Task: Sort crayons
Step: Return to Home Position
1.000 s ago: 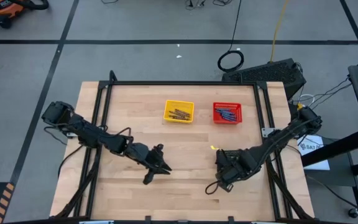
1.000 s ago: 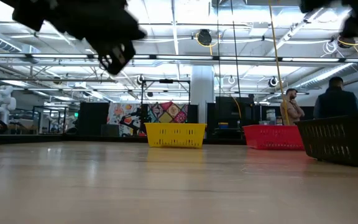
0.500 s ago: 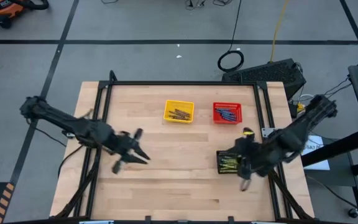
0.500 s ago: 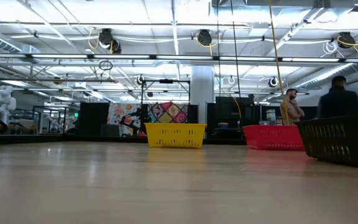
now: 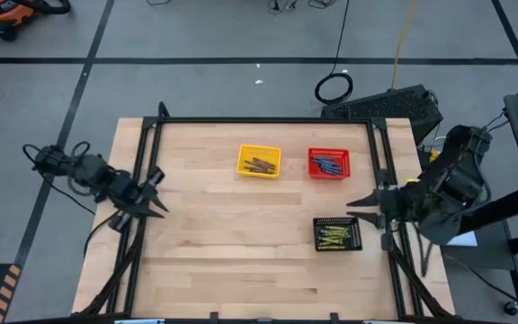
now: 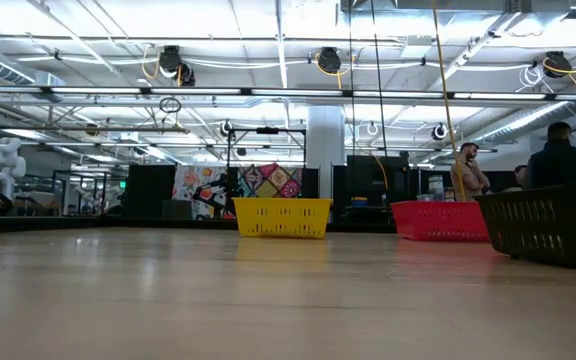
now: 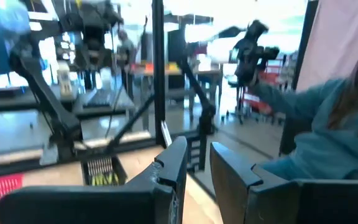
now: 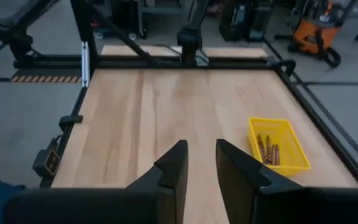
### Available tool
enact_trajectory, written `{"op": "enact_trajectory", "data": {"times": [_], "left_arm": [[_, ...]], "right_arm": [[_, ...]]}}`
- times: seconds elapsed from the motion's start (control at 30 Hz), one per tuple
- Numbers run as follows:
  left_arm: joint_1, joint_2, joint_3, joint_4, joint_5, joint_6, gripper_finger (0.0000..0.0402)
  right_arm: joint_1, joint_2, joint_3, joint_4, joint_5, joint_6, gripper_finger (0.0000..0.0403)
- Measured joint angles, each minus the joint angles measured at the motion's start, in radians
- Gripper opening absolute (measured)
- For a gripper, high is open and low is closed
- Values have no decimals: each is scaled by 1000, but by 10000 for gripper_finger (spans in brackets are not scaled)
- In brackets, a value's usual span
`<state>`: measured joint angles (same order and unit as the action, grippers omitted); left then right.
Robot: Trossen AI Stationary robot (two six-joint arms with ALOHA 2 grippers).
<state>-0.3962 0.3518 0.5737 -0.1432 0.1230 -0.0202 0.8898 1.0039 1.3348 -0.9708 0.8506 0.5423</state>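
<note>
The crayons (image 5: 334, 237) lie in the far yellow basket (image 5: 259, 148), the far red basket (image 5: 329, 151) and the nearer black basket (image 5: 317, 234), while the left gripper (image 5: 158, 192) and the right gripper (image 5: 367, 219) hang at the side edges of the table (image 5: 241, 261), jaws slightly apart.

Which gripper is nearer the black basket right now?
Right. The right gripper hangs at the right edge of the table, just beside the black basket. The left gripper is at the left edge, across the table from it.
</note>
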Motion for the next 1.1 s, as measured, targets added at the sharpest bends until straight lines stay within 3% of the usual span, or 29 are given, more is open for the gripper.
{"op": "enact_trajectory", "data": {"times": [0.23, 0.43, 0.6, 0.83, 1.1], "left_arm": [[0, -234, -181, 36, 0, -43, 75], [0, -339, -337, 118, 0, -50, 75], [0, -350, -418, 171, 0, -50, 75], [0, -351, -526, 296, 1, -27, 75], [-3, -351, -567, 272, 6, -98, 75]], "right_arm": [[74, -35, -96, 45, 95, 39, 70], [110, -45, -223, 99, 179, 114, 70], [139, -46, -326, 180, 233, 160, 70], [179, -45, -482, 435, 277, 109, 70], [212, -45, -598, 640, 276, 66, 70]]}}
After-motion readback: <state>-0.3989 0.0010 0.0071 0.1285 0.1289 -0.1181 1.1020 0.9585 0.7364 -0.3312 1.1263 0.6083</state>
